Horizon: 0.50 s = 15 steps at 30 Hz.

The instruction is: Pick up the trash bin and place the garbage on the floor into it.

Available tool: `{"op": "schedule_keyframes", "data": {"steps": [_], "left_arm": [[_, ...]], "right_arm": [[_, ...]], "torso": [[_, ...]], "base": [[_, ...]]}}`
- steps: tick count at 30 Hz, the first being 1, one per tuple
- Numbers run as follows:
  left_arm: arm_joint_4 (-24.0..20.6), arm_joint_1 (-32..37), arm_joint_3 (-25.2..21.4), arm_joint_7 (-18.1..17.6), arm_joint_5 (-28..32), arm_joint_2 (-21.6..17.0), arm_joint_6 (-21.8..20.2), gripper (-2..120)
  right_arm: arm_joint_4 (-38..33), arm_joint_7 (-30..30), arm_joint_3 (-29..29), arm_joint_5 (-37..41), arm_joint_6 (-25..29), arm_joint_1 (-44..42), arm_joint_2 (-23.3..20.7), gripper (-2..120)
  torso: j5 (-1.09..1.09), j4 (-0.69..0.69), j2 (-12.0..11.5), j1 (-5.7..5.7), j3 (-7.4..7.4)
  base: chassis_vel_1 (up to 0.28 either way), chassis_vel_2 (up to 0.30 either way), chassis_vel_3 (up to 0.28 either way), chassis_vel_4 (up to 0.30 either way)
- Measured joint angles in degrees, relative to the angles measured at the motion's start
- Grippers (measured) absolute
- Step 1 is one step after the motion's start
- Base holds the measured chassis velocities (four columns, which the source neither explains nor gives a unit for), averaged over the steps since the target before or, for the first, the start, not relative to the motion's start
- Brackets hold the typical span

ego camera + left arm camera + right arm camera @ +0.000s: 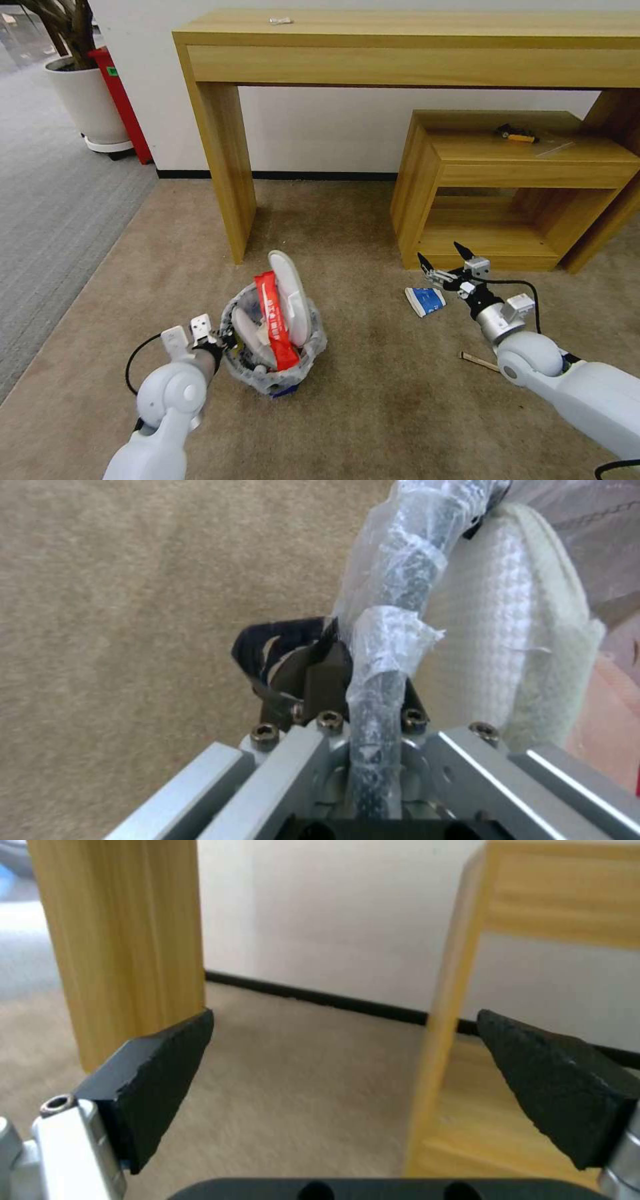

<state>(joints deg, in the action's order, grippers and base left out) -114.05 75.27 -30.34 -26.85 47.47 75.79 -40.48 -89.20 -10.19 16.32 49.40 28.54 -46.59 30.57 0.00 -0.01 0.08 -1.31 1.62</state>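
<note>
Head view, nearest first: the left hand (223, 343) is clamped on the bag-lined rim of the trash bin (273, 383), which already holds a white slipper (292, 297) and a red wrapper (273, 327); a wooden stick (478, 361) lies on the floor (373, 413) beside the right arm; farther out, the right hand (442, 260) hovers with its jaws spread just beyond a blue-white packet (425, 301). Judged mid-collection; next calls for lowering over that packet and closing.

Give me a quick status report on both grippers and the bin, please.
Left gripper shut on trash bin rim. Right gripper open above blue-white packet. Wooden stick on floor. Nothing blocking.
</note>
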Motion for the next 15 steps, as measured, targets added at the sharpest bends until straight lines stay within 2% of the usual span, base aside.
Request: {"op": "schedule_keyframes", "data": {"steps": [2,7,10,15], "left_arm": [[-0.68,1.04,-0.55,0.07,0.08,-0.31,0.09,0],[-1.22,2.26,-1.21,0.34,0.07,-0.66,0.2,0],[-0.64,1.43,-0.7,0.4,0.19,-0.76,0.28,0],[-0.06,0.96,-0.1,0.45,0.1,-0.64,0.29,0]], "right_arm": [[2.3,0.08,-1.84,-1.65,0.78,-2.99,0.96,100],[6.2,1.69,-4.8,-3.59,2.66,-8.03,2.61,100],[8.06,3.53,-10.22,-4.33,4.02,-12.93,3.6,100],[9.66,5.09,-15.29,-6.11,5.65,-18.19,4.82,100]], "torso": [[0.01,-0.08,0.0,0.0,0.0],[0.03,-0.04,0.0,0.0,0.0],[0.0,-0.07,0.0,0.0,0.0],[-0.02,-0.05,0.0,0.0,0.0]], "base": [[0.0,0.0,0.0,0.0],[0.0,0.0,0.0,0.0],[0.0,0.0,0.0,0.0],[0.0,0.0,0.0,0.0]]}}
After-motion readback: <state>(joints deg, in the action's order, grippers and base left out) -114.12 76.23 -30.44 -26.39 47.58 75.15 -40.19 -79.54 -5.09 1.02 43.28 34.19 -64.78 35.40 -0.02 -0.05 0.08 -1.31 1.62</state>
